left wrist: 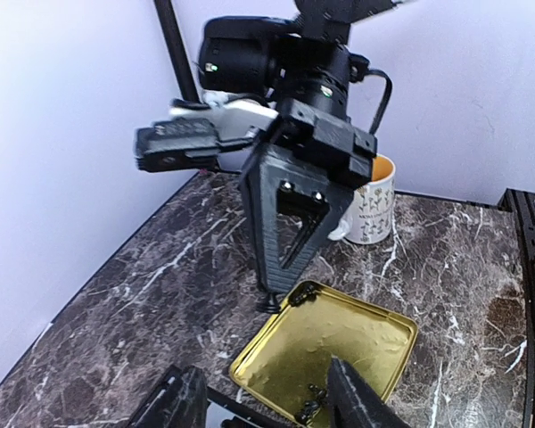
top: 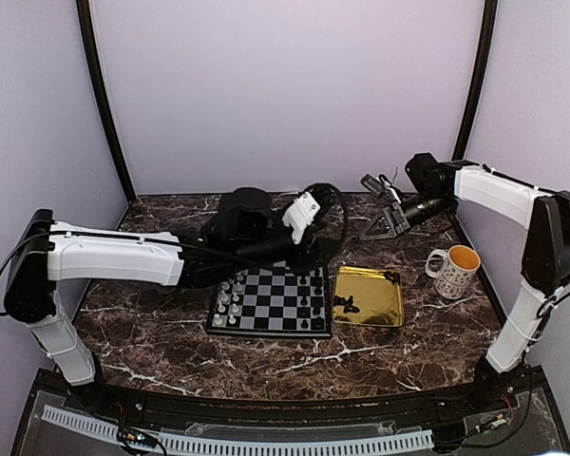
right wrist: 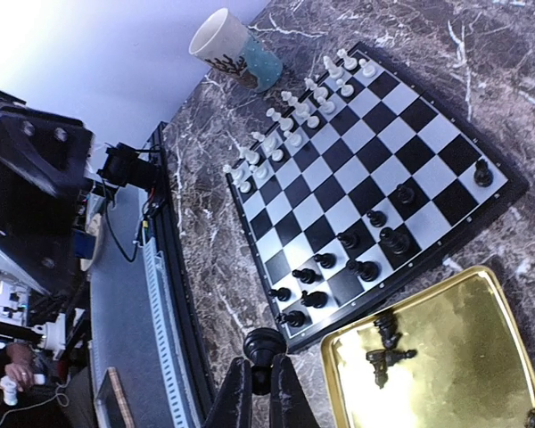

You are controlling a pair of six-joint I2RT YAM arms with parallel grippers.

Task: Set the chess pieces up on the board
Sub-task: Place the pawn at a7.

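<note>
Over the table, top view.
- Chessboard [top: 271, 302]: flat, square to the near table edge.
- Pale pieces [top: 230, 302]: two full-looking files on the board's left side.
- Black pieces [top: 313, 304]: thinly spread over the board's right side.
- Gold tray [top: 369, 296]: just beside the board's right edge.
- Mug [top: 453, 271]: further right of the board, past the tray.
- Left arm [top: 123, 256]: reaches across toward the board's far right corner.
- Right gripper [top: 369, 232]: hangs beyond that same corner, off the board, past the tray's far edge.

Left wrist view.
- Left gripper [left wrist: 267, 406]: fingers spread and nothing between them, poised at the board's right edge and facing out over the tray.
- Right gripper, seen ahead: slants shallowly down with a black piece [left wrist: 269, 303] pinched at its tip, above the tray's far corner.

Right wrist view.
- Right gripper: clamped on that black piece, with a rounded end showing past the fingertips. I cannot tell which way up the piece sits.
- Spare black pieces [right wrist: 385, 348]: lying tumbled on the tray.
- Board: black's two ranks, on the side next to the tray, show several vacant squares.

Judgement. From the held piece, the board lies toward the arm bases and leftward, with the tray's corner between. The left gripper is nearer the board but empty, so the placement falls to the right arm. The piece's long axis seems to run in line with the fingers, so the gripper must tip further down to set it upright on a vacant square along the board's right edge.
</note>
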